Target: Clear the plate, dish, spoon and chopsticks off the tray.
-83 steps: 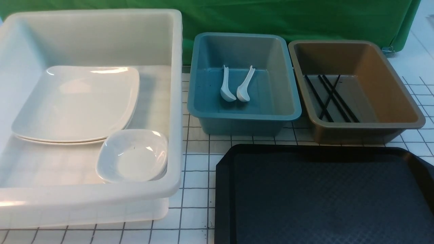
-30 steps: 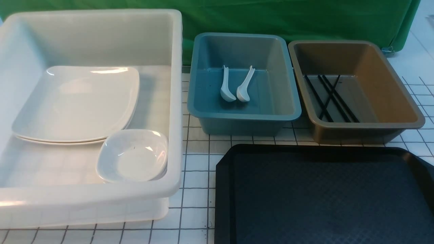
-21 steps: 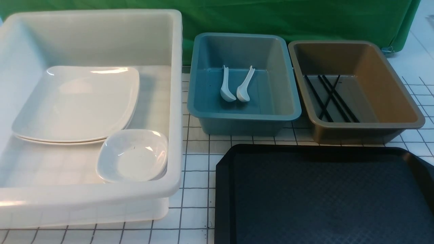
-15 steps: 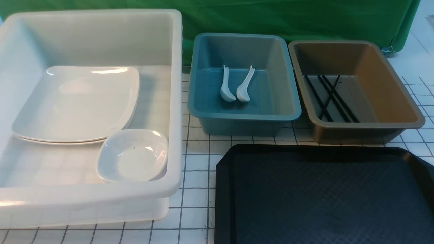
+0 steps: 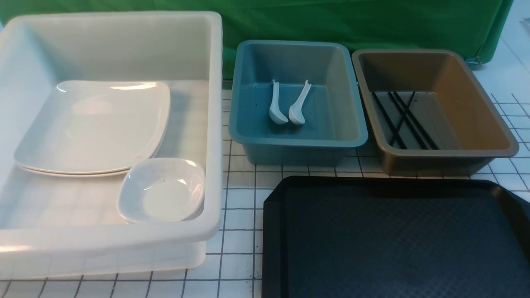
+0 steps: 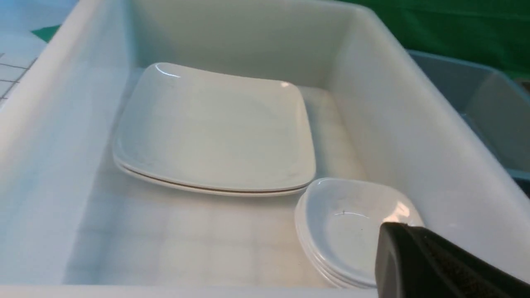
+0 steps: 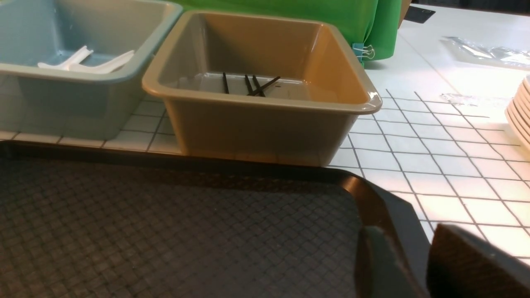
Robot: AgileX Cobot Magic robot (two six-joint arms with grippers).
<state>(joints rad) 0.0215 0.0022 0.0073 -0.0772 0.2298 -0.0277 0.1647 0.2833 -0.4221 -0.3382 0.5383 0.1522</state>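
- Neither arm shows in my front view; I only catch the pincers at the lower right of each wrist view.
- My left pincer (image 6: 439,265) is held high, short of the white bin (image 5: 213,124) and the small dishes (image 5: 162,191). Its black fingers look pressed together with nothing between them, so I read it as closed and empty.
- My right pincer (image 7: 418,265) is held up off the table, at the lower right of its wrist view. Two fingers (image 7: 468,269) show with a gap between them; the tips are in view, and it stands part open. Nothing is visibly held.
- The plate (image 5: 93,124) lies flat in the white bin at the left of the front view, stacked on another like it.
- The small dishes sit stacked at the bin's near right corner, just beside the plate.
- Two spoons (image 5: 287,107) lie side by side in the teal bin (image 5: 298,142), centre of the frame, bowls toward me.
- The chopsticks (image 5: 403,120) lie crossed on the floor of the brown bin (image 5: 439,153), upper right.
- The tray rests on the gridded tabletop (image 5: 240,198) at lower right, its textured surface bare.
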